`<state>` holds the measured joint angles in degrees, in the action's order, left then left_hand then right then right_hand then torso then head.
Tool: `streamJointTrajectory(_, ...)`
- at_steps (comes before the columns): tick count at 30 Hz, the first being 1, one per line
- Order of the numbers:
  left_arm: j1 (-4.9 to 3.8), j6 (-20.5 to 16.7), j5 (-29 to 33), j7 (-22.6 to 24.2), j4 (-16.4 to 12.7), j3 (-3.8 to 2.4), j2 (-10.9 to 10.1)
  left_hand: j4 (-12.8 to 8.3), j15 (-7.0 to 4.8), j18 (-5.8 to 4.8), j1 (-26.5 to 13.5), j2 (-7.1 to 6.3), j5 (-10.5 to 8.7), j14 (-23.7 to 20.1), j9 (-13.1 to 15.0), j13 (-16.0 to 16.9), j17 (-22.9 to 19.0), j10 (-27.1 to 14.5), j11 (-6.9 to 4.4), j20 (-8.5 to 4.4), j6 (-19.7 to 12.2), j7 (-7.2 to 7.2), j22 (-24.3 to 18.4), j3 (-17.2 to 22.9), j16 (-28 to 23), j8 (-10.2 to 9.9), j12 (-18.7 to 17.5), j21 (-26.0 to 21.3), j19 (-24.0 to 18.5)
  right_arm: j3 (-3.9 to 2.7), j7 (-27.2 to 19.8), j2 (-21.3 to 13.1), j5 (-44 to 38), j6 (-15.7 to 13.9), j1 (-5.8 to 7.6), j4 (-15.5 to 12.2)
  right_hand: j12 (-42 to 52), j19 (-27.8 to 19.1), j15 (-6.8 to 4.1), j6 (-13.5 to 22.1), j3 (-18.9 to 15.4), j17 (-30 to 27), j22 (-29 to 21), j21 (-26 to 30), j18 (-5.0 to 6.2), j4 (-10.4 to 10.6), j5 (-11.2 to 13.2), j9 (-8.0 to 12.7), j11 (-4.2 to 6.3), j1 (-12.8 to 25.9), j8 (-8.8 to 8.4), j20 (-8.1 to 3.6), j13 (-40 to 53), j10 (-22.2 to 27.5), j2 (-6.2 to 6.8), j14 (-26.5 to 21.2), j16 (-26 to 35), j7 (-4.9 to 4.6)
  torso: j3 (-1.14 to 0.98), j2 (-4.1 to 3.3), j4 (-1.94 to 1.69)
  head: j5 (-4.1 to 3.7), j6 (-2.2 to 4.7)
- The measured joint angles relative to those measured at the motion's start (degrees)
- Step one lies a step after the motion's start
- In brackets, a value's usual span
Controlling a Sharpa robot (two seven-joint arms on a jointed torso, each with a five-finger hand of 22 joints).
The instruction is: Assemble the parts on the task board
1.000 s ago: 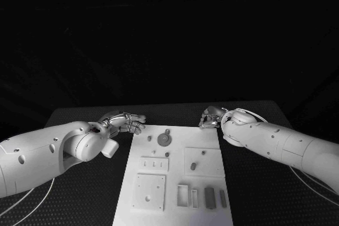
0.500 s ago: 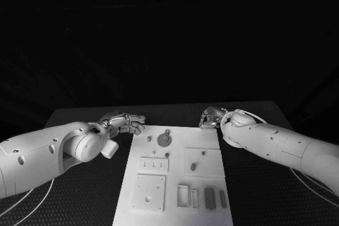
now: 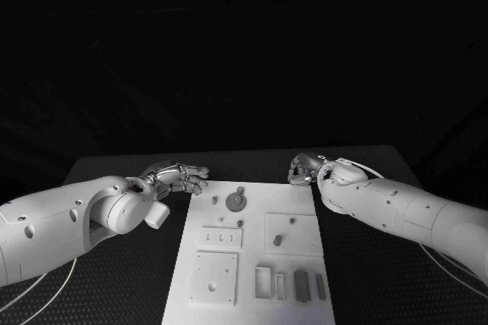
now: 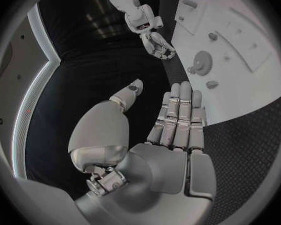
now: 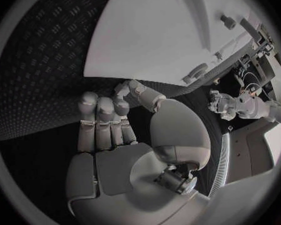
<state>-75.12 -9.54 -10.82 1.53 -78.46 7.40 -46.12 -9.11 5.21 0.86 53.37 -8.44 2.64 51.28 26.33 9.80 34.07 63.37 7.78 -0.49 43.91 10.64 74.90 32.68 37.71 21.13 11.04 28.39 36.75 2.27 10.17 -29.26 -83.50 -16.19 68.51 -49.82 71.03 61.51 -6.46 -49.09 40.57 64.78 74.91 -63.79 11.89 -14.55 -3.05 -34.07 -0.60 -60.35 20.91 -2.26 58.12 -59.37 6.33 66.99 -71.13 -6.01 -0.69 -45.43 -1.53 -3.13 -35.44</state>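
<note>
The white task board [image 3: 254,258] lies in the middle of the table. A round disc part [image 3: 236,200] sits near its far end, with a small piece [image 3: 214,198] beside it. An oval part [image 3: 276,238] stands in a square plate, and dark bars [image 3: 301,283] lie near the front. My left hand [image 3: 181,177] hovers off the board's far left corner, fingers straight and thumb apart [image 4: 168,130], holding nothing. My right hand [image 3: 303,168] hovers at the far right corner, fingers loosely bent [image 5: 115,130], with nothing in it. The board [image 4: 240,85] and disc [image 4: 203,62] lie beyond the left fingers.
The black ribbed table [image 3: 386,268] flanks the board on both sides. White cables [image 3: 41,290] trail near the front left and right. Raised plates with slots [image 3: 216,274] cover the board's near half.
The right forearm has edged slightly inward. Both hands stay at the board's far corners, and the parts have not moved.
</note>
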Motion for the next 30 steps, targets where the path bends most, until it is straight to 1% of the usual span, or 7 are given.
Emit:
streamJointTrajectory(7,0.0,0.0,-0.01,-0.02,-0.04,0.0,0.0,0.0,0.0,0.0,0.0,0.0,0.0,0.0,-0.05,0.0,0.0,0.0,0.0,0.0,0.0,0.0,0.0,0.0,0.0,0.0,0.0,0.0,0.0,0.21,-0.69,0.27,-1.06,-0.56,-0.01,0.72,-0.01,0.21,0.01,-0.1,0.16,0.0,0.0,0.0,0.0,-0.16,0.0,-0.04,0.0,0.11,0.0,-0.02,-0.09,0.0,0.11,0.19,0.0,0.1,-0.01,-0.01,0.0,-0.07,0.1)
streamJointTrajectory(14,0.0,0.0,-0.02,-0.03,-0.08,0.0,-0.01,0.0,0.0,0.0,0.0,0.0,0.0,0.0,-0.05,0.0,0.0,0.0,0.0,0.0,0.0,0.0,0.02,0.0,0.0,0.0,0.0,0.0,0.0,0.75,-1.4,0.39,-1.63,-0.94,0.07,1.08,-0.49,0.21,-0.04,-0.11,0.98,-0.3,0.0,0.01,0.0,0.65,-0.01,-0.1,0.0,1.02,-0.23,-0.02,-0.21,0.0,2.67,0.26,0.01,0.11,0.0,-0.02,0.0,-0.1,0.2)
streamJointTrajectory(16,0.0,0.0,-0.03,-0.04,-0.08,0.0,-0.01,0.0,0.0,0.0,0.0,0.0,0.0,0.0,-0.05,-0.01,0.01,0.0,0.0,0.0,0.0,0.0,0.04,0.0,0.0,0.0,0.0,0.0,0.0,0.85,-1.52,0.42,-1.72,-1.12,0.07,1.18,-0.53,0.21,-0.04,-0.11,1.25,-0.39,-0.06,0.02,0.0,0.93,-0.01,-0.04,0.0,1.16,-0.68,-0.02,-0.27,0.0,3.19,0.28,0.23,0.11,0.0,-0.03,0.01,-0.1,0.2)
streamJointTrajectory(20,0.0,0.0,-0.03,-0.06,-0.08,0.0,-0.02,0.0,0.0,0.0,0.0,0.0,0.0,0.0,-0.1,0.0,0.01,0.0,0.0,0.0,0.0,0.0,0.04,0.0,0.0,0.0,0.0,0.0,0.0,1.0,-1.89,0.44,-1.87,-1.49,0.07,1.35,-0.93,0.11,-0.08,-0.13,1.77,-0.52,-0.31,0.6,0.0,1.45,-0.01,0.58,0.0,0.84,-1.9,0.08,-0.28,0.0,4.8,0.22,0.82,0.12,-0.01,-0.03,0.02,-0.1,0.16)
streamJointTrajectory(23,0.0,0.0,-0.04,-0.08,-0.08,0.0,-0.02,0.0,0.0,0.0,0.0,0.0,0.0,0.0,-0.13,-0.01,-0.04,0.0,0.0,0.0,0.0,0.0,0.04,0.0,0.0,0.0,0.0,0.0,0.0,1.04,-2.09,0.37,-1.94,-1.64,0.06,1.37,-1.21,-0.76,0.53,-0.13,1.96,-0.56,-0.49,1.07,0.0,2.02,-0.01,1.22,0.0,0.46,-3.06,0.31,-0.23,0.0,5.77,-0.81,1.24,0.13,-0.01,-0.03,0.02,-0.09,0.15)
streamJointTrajectory(27,0.0,0.0,-0.05,-0.11,-0.08,0.0,-0.04,0.0,0.0,0.0,0.0,0.0,0.0,0.0,-0.13,-0.01,-0.05,0.0,0.0,0.0,0.0,0.0,0.04,0.0,0.0,0.0,0.0,0.0,0.0,1.11,-2.34,0.25,-2.0,-1.78,0.07,1.3,-1.21,-1.06,1.0,-0.13,1.9,-0.56,-0.54,1.3,0.01,2.09,-0.05,1.61,0.0,-0.17,-3.64,0.59,-0.07,0.0,6.4,-1.52,1.25,0.13,-0.01,-0.03,0.02,-0.1,0.14)
streamJointTrajectory(30,0.0,0.0,-0.05,-0.13,-0.08,0.0,-0.05,0.0,0.0,0.0,0.0,0.0,0.0,0.0,-0.13,-0.01,-0.05,0.0,0.0,0.0,0.0,0.0,0.03,0.0,0.0,0.0,0.0,0.0,0.0,1.16,-2.46,0.19,-2.02,-1.86,0.1,1.3,-1.21,-1.07,0.94,-0.13,2.05,-0.56,-0.54,1.29,0.01,2.24,-0.06,1.82,0.0,-0.44,-3.68,0.59,-0.03,0.0,6.67,-1.59,1.25,0.14,-0.01,-0.03,0.02,-0.1,0.14)
